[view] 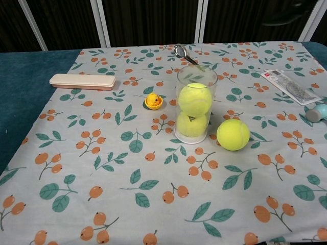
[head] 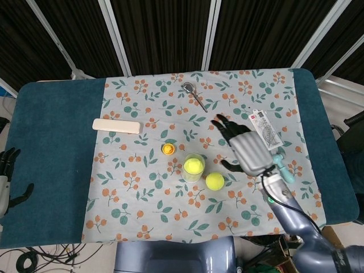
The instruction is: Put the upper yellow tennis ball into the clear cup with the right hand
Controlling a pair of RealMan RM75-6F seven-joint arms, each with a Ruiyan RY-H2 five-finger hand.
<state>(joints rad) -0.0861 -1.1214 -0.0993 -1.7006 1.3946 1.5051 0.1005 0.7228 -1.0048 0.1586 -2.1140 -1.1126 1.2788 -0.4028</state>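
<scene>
The clear cup (view: 194, 108) stands upright mid-table with two yellow tennis balls stacked inside; the upper ball (view: 194, 99) sits on the lower one (view: 191, 124). From above the cup (head: 193, 167) shows one ball (head: 193, 166) at its mouth. A third tennis ball (view: 233, 134) (head: 214, 181) lies on the cloth just right of the cup. My right hand (head: 243, 149) hangs open, fingers spread, right of the cup and holding nothing. The chest view shows only part of it, at the top right. My left hand (head: 8, 176) rests off the table's left edge, fingers apart.
A small yellow duck toy (view: 153, 101) sits left of the cup. A beige flat case (view: 82, 80) lies far left, a metal spoon (view: 182, 52) at the back, a packaged item (view: 288, 87) and a light blue tool (head: 281, 165) to the right.
</scene>
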